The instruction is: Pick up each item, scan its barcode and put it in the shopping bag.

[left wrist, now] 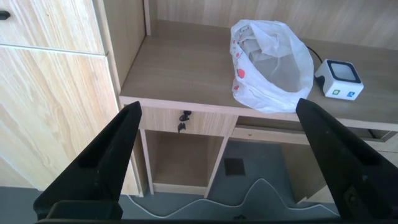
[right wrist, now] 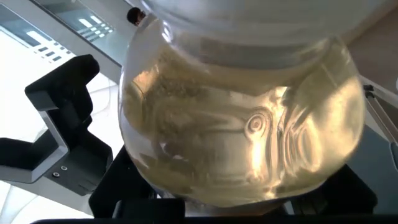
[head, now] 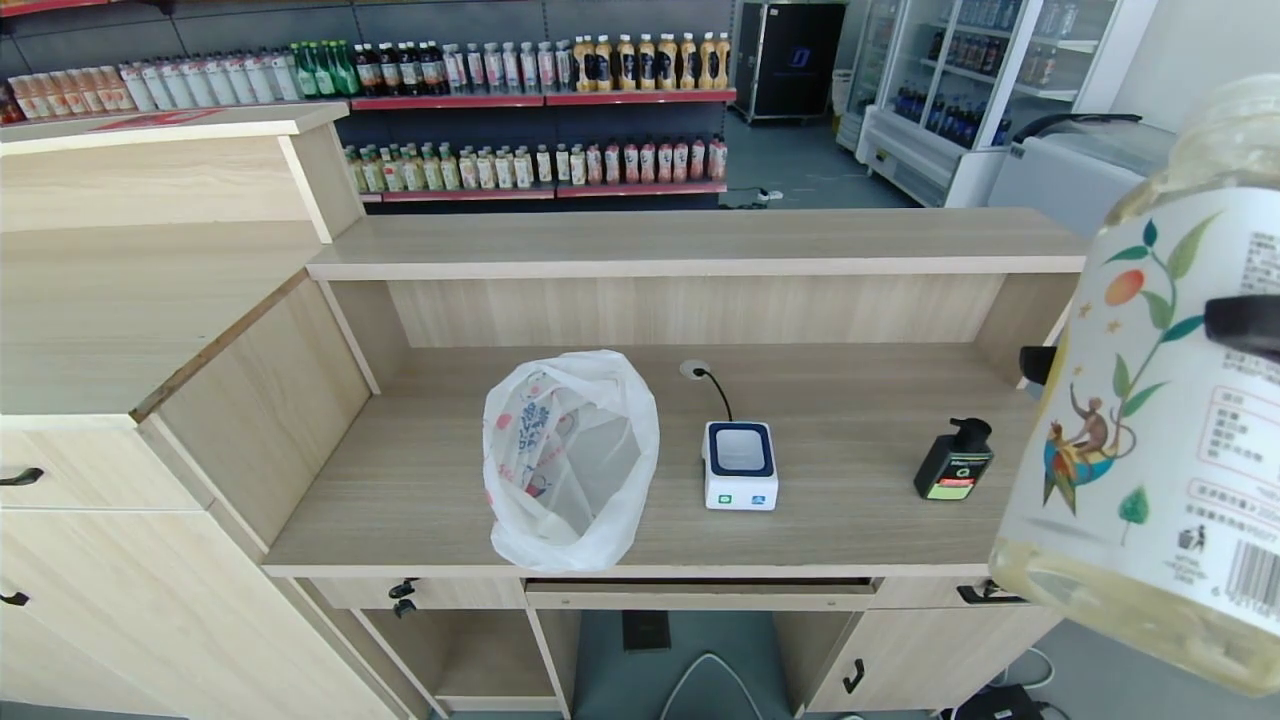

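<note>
bottle (head: 1150, 400) — cut by right edge | bag (head: 520, 440) contents — unclear

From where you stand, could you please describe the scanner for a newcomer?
On the wooden counter, look between the white bag and the black pump bottle. The scanner is the small white box with a dark-framed window on top and a black cable.

A wooden counter (head: 850, 520) holds an open white plastic bag (head: 570, 460), a white scanner box (head: 740, 465) and a black pump bottle (head: 953, 460), with a clear bottle of yellow drink (head: 1150, 400) up close.
</note>
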{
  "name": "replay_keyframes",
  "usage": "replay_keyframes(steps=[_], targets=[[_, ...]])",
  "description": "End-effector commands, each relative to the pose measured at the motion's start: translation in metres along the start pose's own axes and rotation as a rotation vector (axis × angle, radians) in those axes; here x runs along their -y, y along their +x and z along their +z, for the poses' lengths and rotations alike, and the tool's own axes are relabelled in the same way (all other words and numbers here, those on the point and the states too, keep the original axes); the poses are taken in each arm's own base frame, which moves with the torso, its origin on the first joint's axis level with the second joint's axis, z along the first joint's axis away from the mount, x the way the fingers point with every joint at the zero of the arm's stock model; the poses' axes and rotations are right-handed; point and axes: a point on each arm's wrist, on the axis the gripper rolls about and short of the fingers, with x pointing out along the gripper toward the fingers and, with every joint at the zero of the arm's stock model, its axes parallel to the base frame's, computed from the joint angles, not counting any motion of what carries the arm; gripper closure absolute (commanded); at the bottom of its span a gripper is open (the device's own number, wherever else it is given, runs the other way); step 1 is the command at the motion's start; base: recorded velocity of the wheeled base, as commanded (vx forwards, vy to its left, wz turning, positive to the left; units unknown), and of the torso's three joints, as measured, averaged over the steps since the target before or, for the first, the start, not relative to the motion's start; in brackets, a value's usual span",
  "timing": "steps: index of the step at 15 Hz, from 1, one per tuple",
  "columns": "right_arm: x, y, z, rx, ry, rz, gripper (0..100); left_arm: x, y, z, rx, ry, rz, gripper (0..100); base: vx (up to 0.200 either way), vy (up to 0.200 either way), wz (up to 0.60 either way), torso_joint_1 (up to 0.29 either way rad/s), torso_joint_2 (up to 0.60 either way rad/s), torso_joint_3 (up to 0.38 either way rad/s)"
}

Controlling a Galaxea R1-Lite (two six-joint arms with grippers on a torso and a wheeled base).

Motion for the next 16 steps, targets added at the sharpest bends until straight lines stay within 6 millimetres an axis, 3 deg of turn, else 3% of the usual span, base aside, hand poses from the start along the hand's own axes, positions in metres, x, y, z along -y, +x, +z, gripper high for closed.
replay_keyframes(steps=[1,16], targets=[[-0.0014,-0.0011,-0.0007,0.001,-0.002,-0.001,100,0.0000,0.0000,0.0000,0.001,-0.001,-0.001,0,0.000,0.000,0.00,0.000,0.00,0.000],[0.0036,-0.0044,-0.0070,0.005,0.019,-0.024,100,0.0000,0.0000,0.0000,0.001,-0.001,-0.001,0,0.000,0.000,0.00,0.000,0.00,0.000]])
